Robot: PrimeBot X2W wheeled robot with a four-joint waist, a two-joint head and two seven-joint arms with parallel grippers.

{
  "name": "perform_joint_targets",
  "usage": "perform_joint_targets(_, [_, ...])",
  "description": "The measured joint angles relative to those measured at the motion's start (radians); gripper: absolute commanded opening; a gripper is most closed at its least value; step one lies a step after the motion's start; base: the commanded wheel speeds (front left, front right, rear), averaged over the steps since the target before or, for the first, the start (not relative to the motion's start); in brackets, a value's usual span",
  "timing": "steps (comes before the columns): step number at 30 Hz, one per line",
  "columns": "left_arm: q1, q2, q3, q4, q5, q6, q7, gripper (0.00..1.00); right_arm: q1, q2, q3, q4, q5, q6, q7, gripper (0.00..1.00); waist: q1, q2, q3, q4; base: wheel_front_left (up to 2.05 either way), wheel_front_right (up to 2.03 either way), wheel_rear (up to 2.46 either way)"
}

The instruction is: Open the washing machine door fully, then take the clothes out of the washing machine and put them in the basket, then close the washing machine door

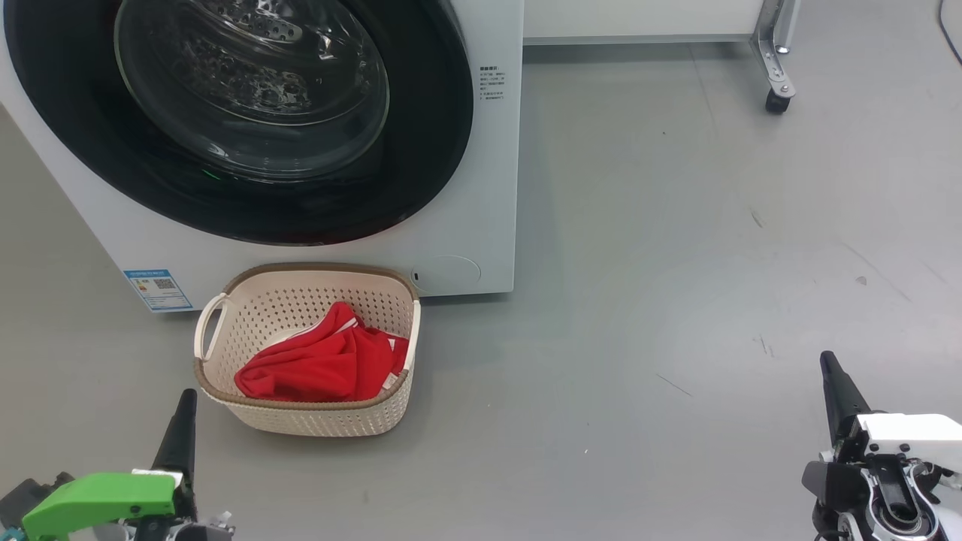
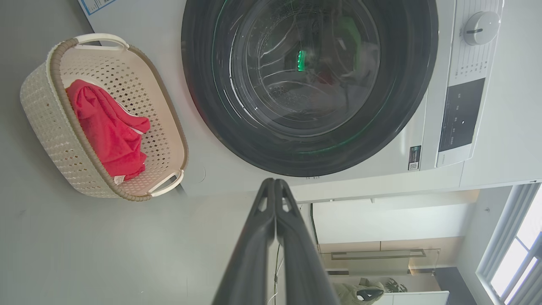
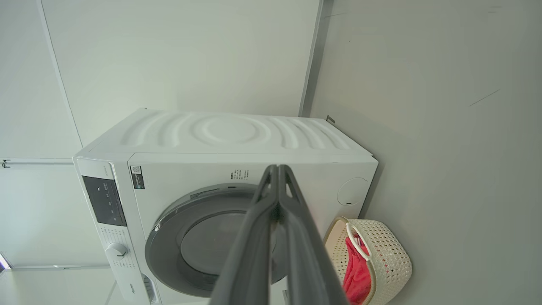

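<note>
The washing machine door [image 1: 421, 150], black-ringed glass, is closed; soft red clothes [image 1: 323, 364] lie in the cream perforated basket [image 1: 323, 422]; left gripper [image 2: 275, 182] and right gripper [image 3: 277, 168] pressed together.

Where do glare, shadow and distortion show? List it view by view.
Head view: soft, even light; pale highlights on the washing machine door; faint shadow on the floor right of the basket. Left wrist view: a green glint reflected in the door glass; the window is blown out white. Right wrist view: the wide-angle lens splays the edges of the washing machine.
</note>
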Motion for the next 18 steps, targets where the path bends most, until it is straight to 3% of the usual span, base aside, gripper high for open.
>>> perform_joint_targets(4, [-0.001, 0.001, 0.006, 0.002, -0.045, 0.0, 0.009, 0.0, -0.005, 0.006, -0.009, 0.009, 0.039, 0.008, 0.011, 0.0, 0.0, 0.0, 0.0, -0.003, 0.0, 0.0, 0.0])
perform_joint_targets(18, [-0.006, 0.002, 0.009, 0.008, -0.045, 0.0, 0.01, 0.0, -0.014, 0.007, -0.013, 0.013, 0.044, 0.008, 0.012, 0.0, 0.0, 0.0, 0.0, -0.003, 0.0, 0.0, 0.0])
